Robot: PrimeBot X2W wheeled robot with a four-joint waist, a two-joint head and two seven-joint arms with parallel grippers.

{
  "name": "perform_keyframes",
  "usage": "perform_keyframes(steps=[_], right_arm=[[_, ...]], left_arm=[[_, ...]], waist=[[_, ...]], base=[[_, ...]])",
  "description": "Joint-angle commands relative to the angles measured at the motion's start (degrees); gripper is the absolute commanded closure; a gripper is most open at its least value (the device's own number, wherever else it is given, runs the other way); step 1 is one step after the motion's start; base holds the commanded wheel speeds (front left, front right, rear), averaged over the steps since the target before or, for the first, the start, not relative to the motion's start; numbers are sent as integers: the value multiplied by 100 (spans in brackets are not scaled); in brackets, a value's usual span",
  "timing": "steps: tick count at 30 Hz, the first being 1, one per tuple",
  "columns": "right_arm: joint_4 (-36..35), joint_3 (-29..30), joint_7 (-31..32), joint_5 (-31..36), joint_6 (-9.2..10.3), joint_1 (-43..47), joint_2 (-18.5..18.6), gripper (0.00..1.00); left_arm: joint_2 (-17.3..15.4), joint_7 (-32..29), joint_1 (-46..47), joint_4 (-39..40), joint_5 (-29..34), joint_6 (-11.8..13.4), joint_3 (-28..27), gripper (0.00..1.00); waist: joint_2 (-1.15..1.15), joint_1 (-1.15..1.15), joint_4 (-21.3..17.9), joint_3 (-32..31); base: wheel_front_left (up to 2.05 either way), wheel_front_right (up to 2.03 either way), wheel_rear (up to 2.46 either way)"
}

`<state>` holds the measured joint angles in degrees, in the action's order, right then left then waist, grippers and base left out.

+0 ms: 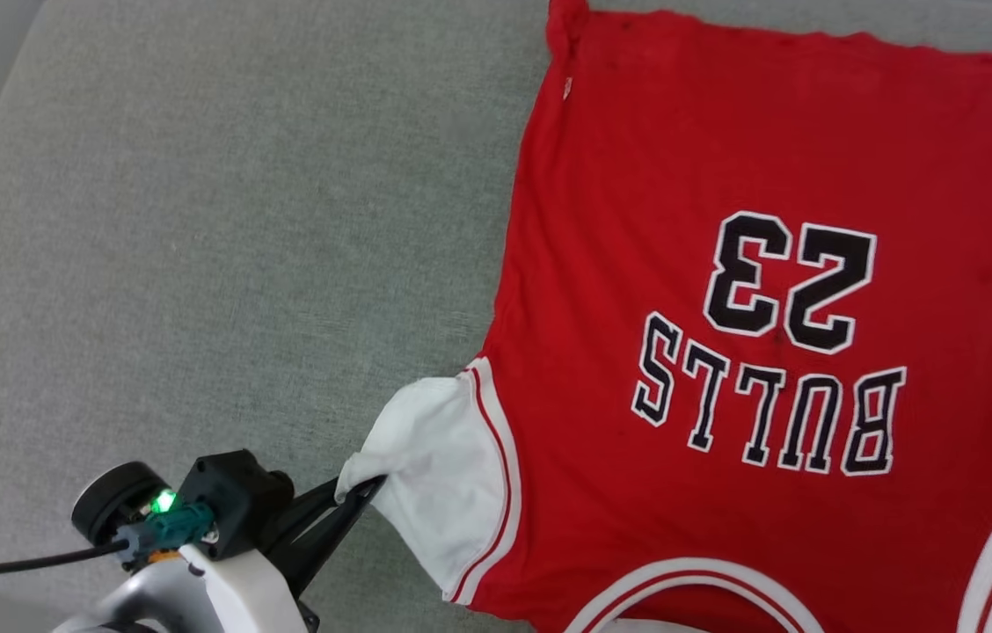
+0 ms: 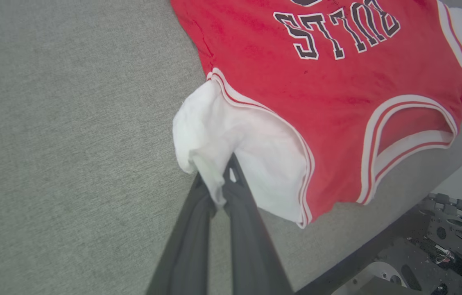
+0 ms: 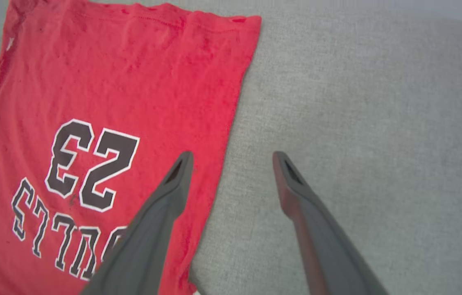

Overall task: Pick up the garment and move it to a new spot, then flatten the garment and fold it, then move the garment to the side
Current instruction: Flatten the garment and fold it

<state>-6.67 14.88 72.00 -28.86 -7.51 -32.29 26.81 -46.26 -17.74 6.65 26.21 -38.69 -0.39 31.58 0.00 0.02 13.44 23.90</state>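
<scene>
The garment is a red jersey with white sleeves, lying spread and mostly flat on a grey cloth surface, its black-and-white lettering upside down to me. My left gripper is shut on the tip of the garment's white left sleeve at the lower left. In the left wrist view the fingers pinch a fold of that white sleeve. My right gripper hangs open above the garment's right edge, one finger over red cloth, the other over the grey surface, holding nothing.
The grey cloth surface stretches wide to the garment's left. Its near edge shows in the left wrist view, with the robot's dark base below it. More grey surface lies right of the garment.
</scene>
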Motion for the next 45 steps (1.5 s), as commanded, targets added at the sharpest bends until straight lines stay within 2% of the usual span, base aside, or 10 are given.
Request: perform_keyframes(steps=[1,11,16,21,22,23,24,29,34,45], right_arm=[[87,-2,71,71,4,-242,29,0],[1306,158,1024,1657,4,-2437,171,0],[1506,192,1187,2029,4,-2670,200,0],[1707,352,1440,2176,4,-2537,-17,0],[1745,365,1498,2178,4,-2462,-32,5],[1781,370,1566,2179,4,-2368,-37,69],[1790,360,1617,2163,4,-2276,-27,100],[1681,437,1726,2062,4,-2011,90,100],[1566,408,1666,1976,4,-1874,28,100],[1476,166,1272,1501,4,-736,-80,100]], left_arm=[[30,-14,101,41,36,-26,23,100],[252,-125,689,405,382,-249,267,100],[383,-71,781,367,413,-277,368,100],[490,28,797,261,390,-284,406,100],[502,43,805,239,381,-285,401,100],[508,70,813,218,376,-294,397,100],[513,86,820,195,376,-300,397,100],[545,134,852,81,347,-321,408,100],[587,229,782,-49,271,-275,375,100],[366,180,529,-284,112,9,129,100]], waist=[[0,-2,399,535],[0,-2,1056,1402],[0,-2,1225,1530],[0,-2,1328,1597],[0,-2,1341,1611],[0,-2,1352,1620],[0,-2,1360,1628],[0,-2,1373,1576],[0,-2,1216,1379],[0,-2,475,367]], base=[[0,0,0],[0,0,0],[0,0,0],[0,0,0],[0,0,0],[0,0,0],[0,0,0],[0,0,0],[0,0,0],[0,0,0]])
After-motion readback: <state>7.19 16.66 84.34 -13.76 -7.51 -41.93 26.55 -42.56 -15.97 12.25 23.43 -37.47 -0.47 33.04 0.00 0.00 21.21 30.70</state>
